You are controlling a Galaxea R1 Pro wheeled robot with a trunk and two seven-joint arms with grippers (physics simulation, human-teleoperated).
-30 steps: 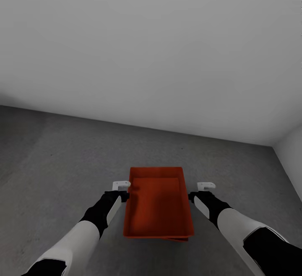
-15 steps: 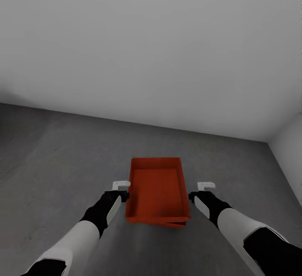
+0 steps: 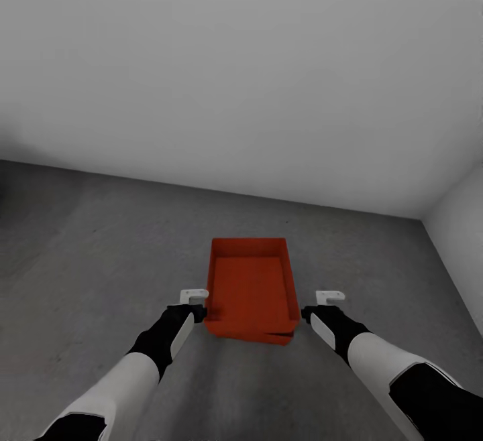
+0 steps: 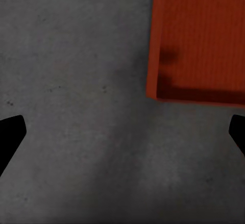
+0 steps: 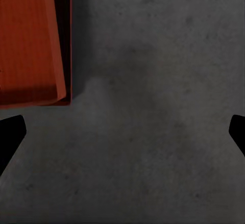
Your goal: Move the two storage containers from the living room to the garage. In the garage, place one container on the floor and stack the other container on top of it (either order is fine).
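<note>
The two containers [image 3: 251, 287] sit nested, one in the other, on the grey floor [image 3: 94, 260] near the white wall [image 3: 241, 72]. The left pincer [image 3: 194, 295] and right pincer [image 3: 329, 297] hang released at either side, touching nothing.

The storage containers [image 3: 251, 287] looked like matt, finely ribbed orange-red plastic, the floor [image 3: 100, 246] was rough, mottled dark grey concrete, the wall [image 3: 241, 72] was smooth matt white, and both arms wore smooth white and black shells.
</note>
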